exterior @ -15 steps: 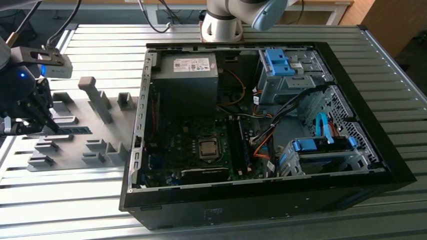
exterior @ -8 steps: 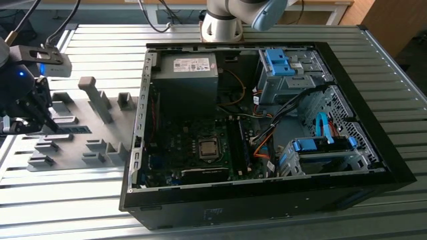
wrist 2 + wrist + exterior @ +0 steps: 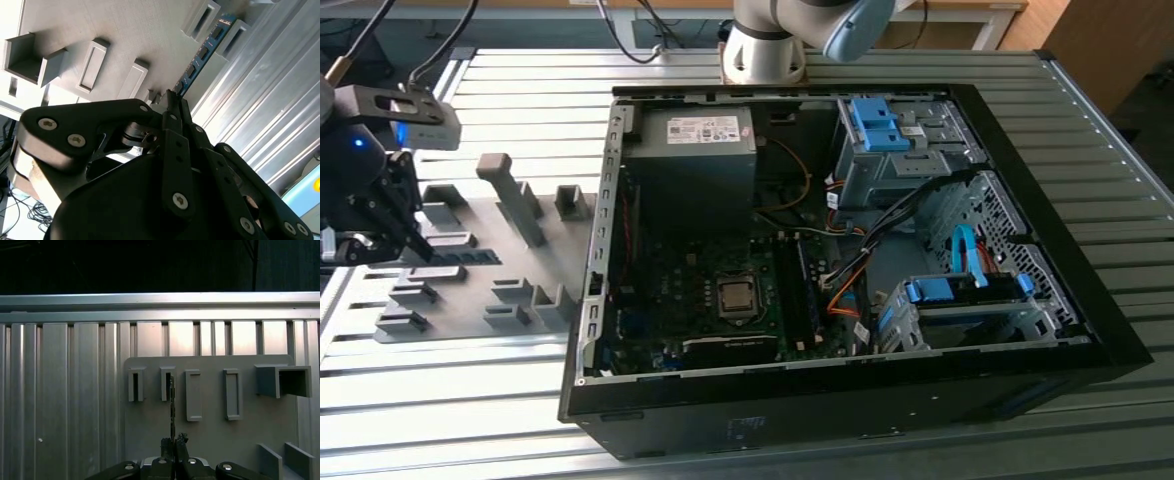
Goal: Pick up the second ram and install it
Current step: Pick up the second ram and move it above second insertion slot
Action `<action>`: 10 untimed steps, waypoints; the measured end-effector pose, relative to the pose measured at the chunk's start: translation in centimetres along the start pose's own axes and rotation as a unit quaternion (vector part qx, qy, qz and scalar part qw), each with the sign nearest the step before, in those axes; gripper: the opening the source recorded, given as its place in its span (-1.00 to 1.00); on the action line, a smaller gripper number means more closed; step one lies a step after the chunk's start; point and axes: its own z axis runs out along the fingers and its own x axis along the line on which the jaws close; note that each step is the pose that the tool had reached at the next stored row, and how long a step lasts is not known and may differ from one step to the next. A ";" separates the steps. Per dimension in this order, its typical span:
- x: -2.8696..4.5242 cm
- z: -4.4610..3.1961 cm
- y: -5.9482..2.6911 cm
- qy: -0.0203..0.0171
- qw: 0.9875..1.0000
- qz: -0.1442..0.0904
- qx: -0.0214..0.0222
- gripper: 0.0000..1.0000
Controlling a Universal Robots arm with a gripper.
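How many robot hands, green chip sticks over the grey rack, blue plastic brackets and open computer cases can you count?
Black robot hand: 1
Thin green circuit-board stick with dark chips: 1
Blue plastic drive brackets: 2
Open black metal computer case: 1
Total: 5

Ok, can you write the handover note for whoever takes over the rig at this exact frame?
The tool is shut on the near end of the second ram, over the grey holder plate at the exterior view's left.
Ram: lifted; it is held in the air above the plate.
Done: the stick is gripped.
Left: the carry over to the case, and the install on the motherboard in the open computer case.
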 end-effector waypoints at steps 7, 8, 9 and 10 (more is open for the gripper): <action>-0.01 -0.52 0.01 0.000 1.000 0.000 0.000 -0.73; -0.01 -0.61 0.01 0.000 1.000 0.000 0.000 -0.73; -0.01 -0.70 0.01 0.000 1.000 0.000 0.000 -0.73; -0.01 -0.80 0.01 0.000 1.000 0.000 0.000 -0.73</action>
